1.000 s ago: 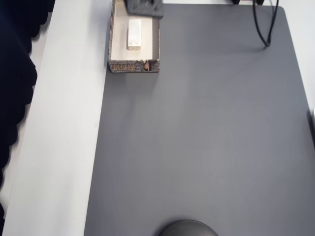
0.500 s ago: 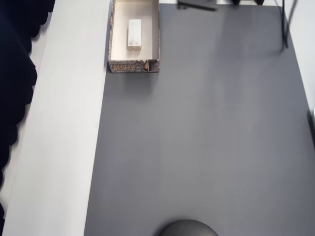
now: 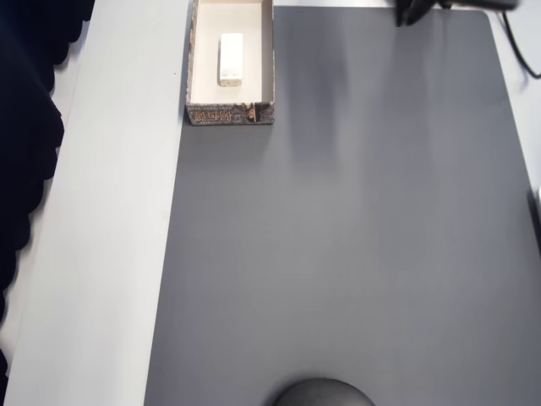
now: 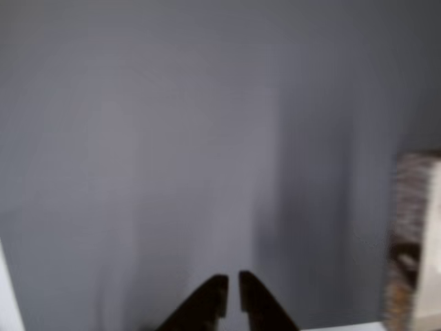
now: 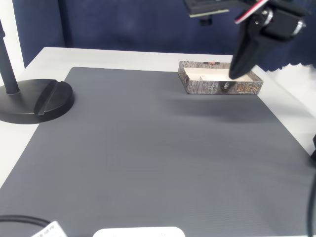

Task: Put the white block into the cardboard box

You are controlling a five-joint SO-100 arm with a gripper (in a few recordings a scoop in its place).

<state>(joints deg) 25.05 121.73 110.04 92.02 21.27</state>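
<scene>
In the overhead view the white block point(image 3: 231, 58) lies flat inside the cardboard box point(image 3: 231, 114), lengthwise along it. The box stands at the far left corner of the grey mat. My gripper point(image 3: 412, 10) is a dark shape at the top edge, well to the right of the box. In the fixed view its black fingers point(image 5: 242, 59) hang raised in the air, in front of the box point(image 5: 212, 88). The wrist view is blurred: the gripper point(image 4: 233, 293) has its tips almost together with nothing between them, above bare mat, and the box's patterned side point(image 4: 413, 234) is at the right edge.
A grey mat point(image 3: 355, 237) covers most of the table, with a white strip point(image 3: 110, 211) on its left. A black round stand base point(image 5: 37, 101) sits at the left in the fixed view. A black cable point(image 3: 526, 55) runs by the mat's top right corner.
My arm has swung away from above the box's far end, moving right along the top edge. The white block stays in the box where it was.
</scene>
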